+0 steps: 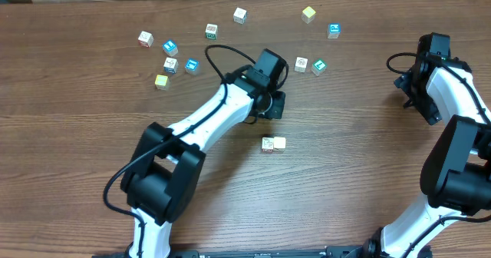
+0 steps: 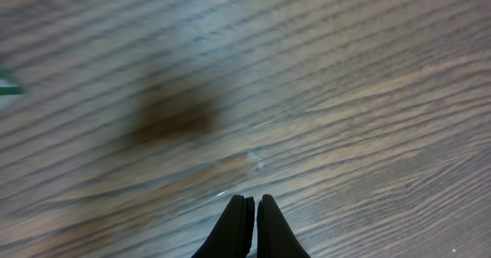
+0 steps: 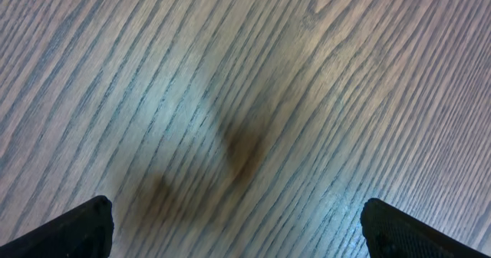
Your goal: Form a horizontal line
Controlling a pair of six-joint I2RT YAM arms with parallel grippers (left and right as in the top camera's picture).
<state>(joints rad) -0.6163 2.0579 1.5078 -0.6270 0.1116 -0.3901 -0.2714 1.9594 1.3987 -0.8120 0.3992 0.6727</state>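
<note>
Currently, upper left of table (image 1: 69,150): scattered cubes (image 1: 170,64), white, blue, one yellow, none touching. Left gripper (image 1: 275,104) over mid-table, jaws pressed together, nothing between them; wrist view shows fingertips (image 2: 244,219) meeting above bare wood. Horizontal line (image 1: 274,144) just below that gripper, apart from it: only two pieces visible, printed whitish cube (image 1: 268,144) touching pale yellow cube (image 1: 280,143), side by side. Further cubes (image 1: 309,65) up and right, loose. Right gripper (image 1: 405,89) near right edge, jaws spread wide, empty, bare wood beneath.

Robotics lab setup, wood-grain table (image 1: 69,158) w/ 2 robot arms (image 1: 207,120), tiny cubes (image 1: 240,14)
</note>
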